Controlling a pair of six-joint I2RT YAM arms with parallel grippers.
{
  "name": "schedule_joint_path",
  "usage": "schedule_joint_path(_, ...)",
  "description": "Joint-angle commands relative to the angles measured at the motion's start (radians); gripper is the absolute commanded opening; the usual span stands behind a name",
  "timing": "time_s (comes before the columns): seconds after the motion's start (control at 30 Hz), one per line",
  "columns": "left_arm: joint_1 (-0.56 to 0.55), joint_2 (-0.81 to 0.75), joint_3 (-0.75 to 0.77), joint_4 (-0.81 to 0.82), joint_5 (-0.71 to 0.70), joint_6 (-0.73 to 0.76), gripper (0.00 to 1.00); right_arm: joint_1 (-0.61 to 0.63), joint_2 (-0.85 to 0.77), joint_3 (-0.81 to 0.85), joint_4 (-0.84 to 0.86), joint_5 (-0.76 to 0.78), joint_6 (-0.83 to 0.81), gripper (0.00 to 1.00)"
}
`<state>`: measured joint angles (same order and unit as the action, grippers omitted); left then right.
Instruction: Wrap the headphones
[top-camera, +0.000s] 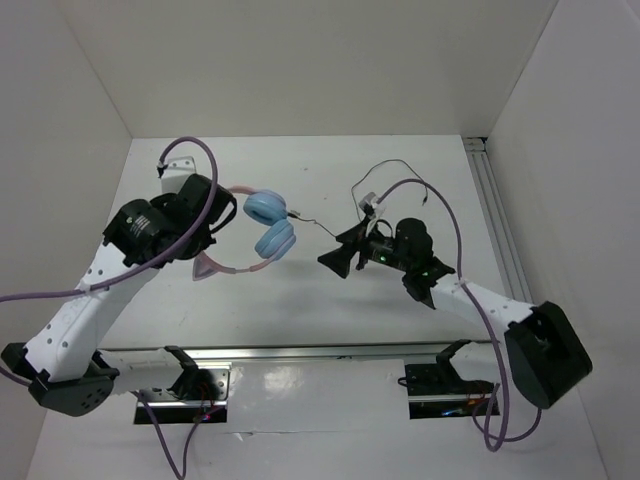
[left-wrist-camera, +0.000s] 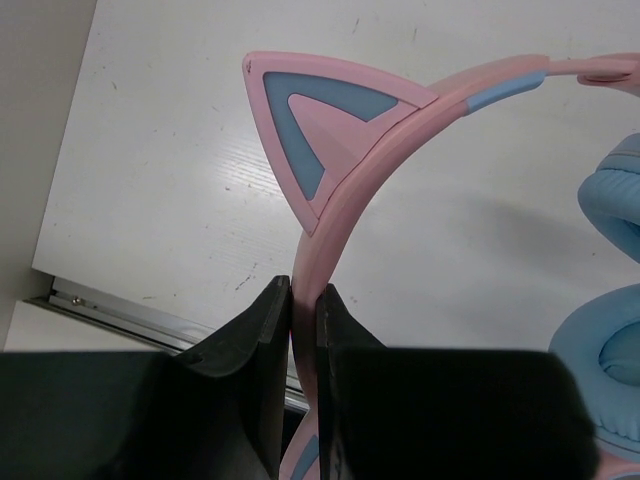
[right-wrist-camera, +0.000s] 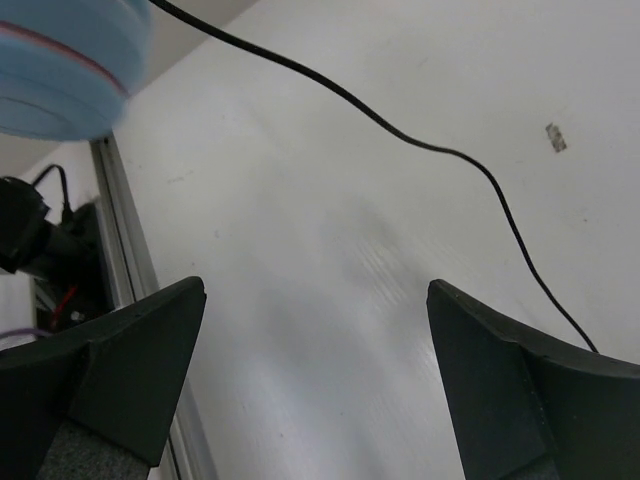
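I've got the L gripper (left-wrist-camera: 303, 292) clamped tight on the pink headband (left-wrist-camera: 345, 190) just below the cat ear (left-wrist-camera: 320, 120), so the headphones (top-camera: 262, 228) hang left of ctr above the table (top-camera: 300, 300) w/ both blue ear cups (top-camera: 270, 225) pointing right. R gripper (right-wrist-camera: 315, 290) is spread wide w/ nothing in it, low over the tabletop just right of the cups. Farther out, the thin black cord (right-wrist-camera: 450, 150) runs from the cups across the table past its fingers toward the far right side.
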<state>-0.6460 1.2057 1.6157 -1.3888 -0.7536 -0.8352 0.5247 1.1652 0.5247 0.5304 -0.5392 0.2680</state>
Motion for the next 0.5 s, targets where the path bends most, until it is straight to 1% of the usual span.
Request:
schedule_joint_path(0.0, 0.006, -0.070, 0.075, 0.024, 0.043, 0.018, 0.00, 0.015, 0.095, 0.067, 0.072, 0.070, -0.087, 0.99)
schedule_joint_path(0.03, 0.015, -0.071, 0.087, 0.024, 0.054, 0.018, 0.00, 0.015, 0.117, 0.077, 0.082, 0.106, -0.087, 0.99)
schedule_joint_path(0.13, 0.016, -0.094, 0.107, 0.024, 0.063, 0.039, 0.00, 0.015, 0.191, 0.118, 0.091, 0.139, -0.096, 0.99)
schedule_joint_path(0.3, 0.016, -0.112, 0.107, 0.024, 0.073, 0.059, 0.00, 0.015, 0.321, 0.201, 0.100, 0.114, -0.118, 0.97)
schedule_joint_path(0.47, 0.025, -0.112, 0.098, 0.024, 0.073, 0.077, 0.00, 0.015, 0.396, 0.253, 0.102, 0.114, -0.127, 0.97)
